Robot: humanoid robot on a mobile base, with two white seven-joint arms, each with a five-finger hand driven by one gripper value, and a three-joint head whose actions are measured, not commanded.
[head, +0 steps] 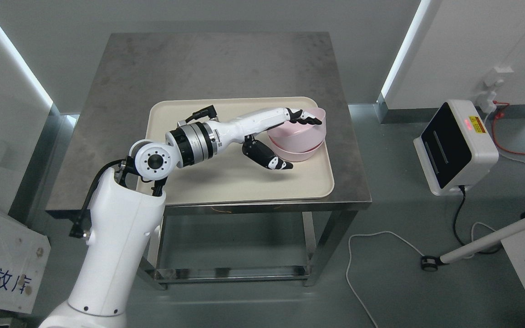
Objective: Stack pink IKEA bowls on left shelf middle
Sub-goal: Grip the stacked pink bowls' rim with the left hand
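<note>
Left hand (285,136) spread around pink bowls (301,136), fingers (305,116) over the rim, thumb below, at three o'clock on a cream tray (226,177) atop a steel table (207,59). White box with black screen (456,148) on the floor at three o'clock, red label unreadable. Blue characters, hard to read, on a white panel (2,269) at eight o'clock.

My left hand (275,136) reaches across the cream tray (189,182) to the pink bowls (299,139), which sit stacked at the tray's far right corner, upper bowl tilted; my fingers (305,116) lie over the upper bowl's near rim and my thumb (269,158) hangs open just left of the stack, so no closed grasp. The tray sits on the steel table (198,64), toward its near edge. Right of the table, on the floor, a white device (456,148) with a dark face, a white cable (358,273) near the table's right leg.
</note>
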